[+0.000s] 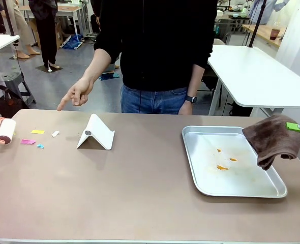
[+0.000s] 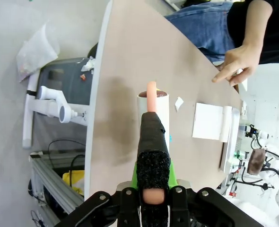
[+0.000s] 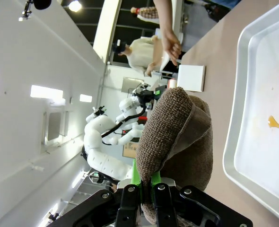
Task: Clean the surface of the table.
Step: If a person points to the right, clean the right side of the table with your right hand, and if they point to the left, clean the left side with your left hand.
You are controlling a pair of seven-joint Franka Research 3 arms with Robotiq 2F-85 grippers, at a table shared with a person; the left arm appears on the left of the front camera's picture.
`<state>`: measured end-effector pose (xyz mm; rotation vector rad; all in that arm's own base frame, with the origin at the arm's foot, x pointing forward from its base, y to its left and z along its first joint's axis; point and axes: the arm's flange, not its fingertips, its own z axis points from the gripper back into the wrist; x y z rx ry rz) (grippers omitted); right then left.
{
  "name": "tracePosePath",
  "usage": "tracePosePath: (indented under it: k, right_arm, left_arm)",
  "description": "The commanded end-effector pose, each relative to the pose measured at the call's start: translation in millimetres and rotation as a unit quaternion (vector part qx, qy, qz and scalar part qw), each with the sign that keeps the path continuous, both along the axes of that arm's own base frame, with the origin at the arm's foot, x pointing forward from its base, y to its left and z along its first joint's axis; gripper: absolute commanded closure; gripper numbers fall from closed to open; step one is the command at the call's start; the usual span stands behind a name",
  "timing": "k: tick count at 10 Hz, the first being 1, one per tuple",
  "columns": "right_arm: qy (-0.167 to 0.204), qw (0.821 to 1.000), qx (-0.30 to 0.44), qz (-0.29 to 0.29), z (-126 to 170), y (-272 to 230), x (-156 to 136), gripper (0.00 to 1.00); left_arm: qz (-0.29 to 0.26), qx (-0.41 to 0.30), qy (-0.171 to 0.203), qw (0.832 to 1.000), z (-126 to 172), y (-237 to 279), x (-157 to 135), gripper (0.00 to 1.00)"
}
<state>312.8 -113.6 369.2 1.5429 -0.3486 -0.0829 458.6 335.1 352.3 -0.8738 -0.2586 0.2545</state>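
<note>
The scraps lie toward the middle of the counter (image 1: 140, 198) from the roller, and that decides the next move. The left claw (image 2: 153, 183) is clamped on the black-wrapped handle of a lint roller (image 1: 4, 131). The roller sits at the counter's far left end, and I cannot tell whether its drum touches the top. In the left wrist view the drum runs in line with the handle. Just beside it, on the side nearer the white folded stand (image 1: 95, 133), lie yellow (image 1: 37, 131), pink (image 1: 28, 142), blue (image 1: 40, 146) and white (image 1: 55, 133) paper scraps. The person's hand (image 1: 78, 93) points down at them from the far side. The left arm is clearly the nearer one, so a short sideways pass looks enough. The right claw (image 3: 146, 188) is closed on a brown cloth (image 1: 272, 140). It hangs over the right rim of the metal tray (image 1: 190, 157), well apart from the scraps.
</note>
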Motion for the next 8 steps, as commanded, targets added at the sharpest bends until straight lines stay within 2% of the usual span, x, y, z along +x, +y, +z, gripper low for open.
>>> tracePosePath:
  k: [1,5,8]
  right_arm:
    - [-0.003,1.0,0.002,0.006,1,0,-2,0.99]
    - [-0.003,1.0,0.002,0.006,1,0,-2,0.99]
    - [-0.003,1.0,0.002,0.006,1,0,-2,0.99]
  left_arm:
    - [0.004,0.008,0.014,1.0,-5,-2,3,0.78]
    - [0.002,0.009,0.019,1.0,-21,-14,16,0.78]
    - [-0.005,0.025,0.043,0.999,-35,-26,18,0.78]
